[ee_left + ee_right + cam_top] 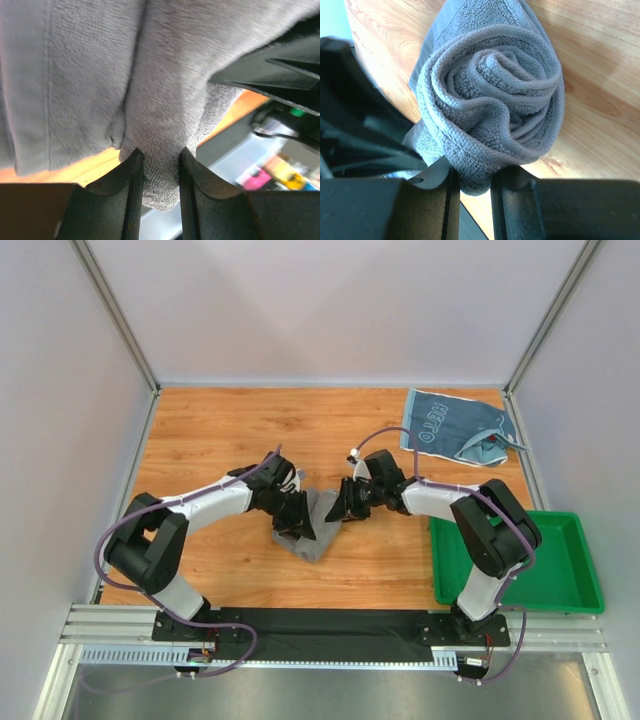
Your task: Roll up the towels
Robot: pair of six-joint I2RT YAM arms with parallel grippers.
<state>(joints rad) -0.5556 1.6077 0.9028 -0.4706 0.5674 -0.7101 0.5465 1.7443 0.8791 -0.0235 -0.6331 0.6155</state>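
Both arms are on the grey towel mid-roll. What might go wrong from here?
1. The right gripper pinches only the lower edge of the grey towel. The coil looks loose and may unwind if tugged.
2. The left gripper grips a fold of the same towel, so pulling apart could stretch the roll open.
3. The top view shows the grippers close together, so they might collide.

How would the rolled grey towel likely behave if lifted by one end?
Probably floppy: the grey towel bunches in soft folds between the left fingers. Its loose spiral would likely unwind, since nothing binds it. The looped pile should grip, not slip.
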